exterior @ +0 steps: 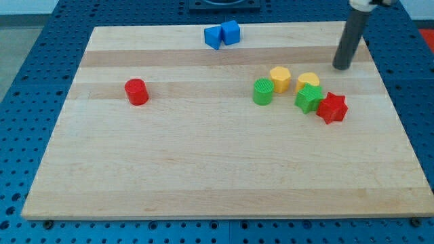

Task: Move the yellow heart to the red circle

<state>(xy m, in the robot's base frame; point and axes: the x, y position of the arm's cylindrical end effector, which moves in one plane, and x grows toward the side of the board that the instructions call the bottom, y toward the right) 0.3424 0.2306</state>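
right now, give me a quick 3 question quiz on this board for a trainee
1. True or false: my tip touches the yellow heart.
2. Which block lies farthest toward the view's left? A) green circle B) red circle C) red star
3. Fill in: the two blue blocks sit near the view's ____ edge of the board.

Key: 1 false, it stands apart, up and right of the heart; 2 B; 3 top.

Bright, even light from overhead — the wooden board shows no glare. Blocks cast only short, soft shadows. Focus is slightly soft throughout — edges look undistorted.
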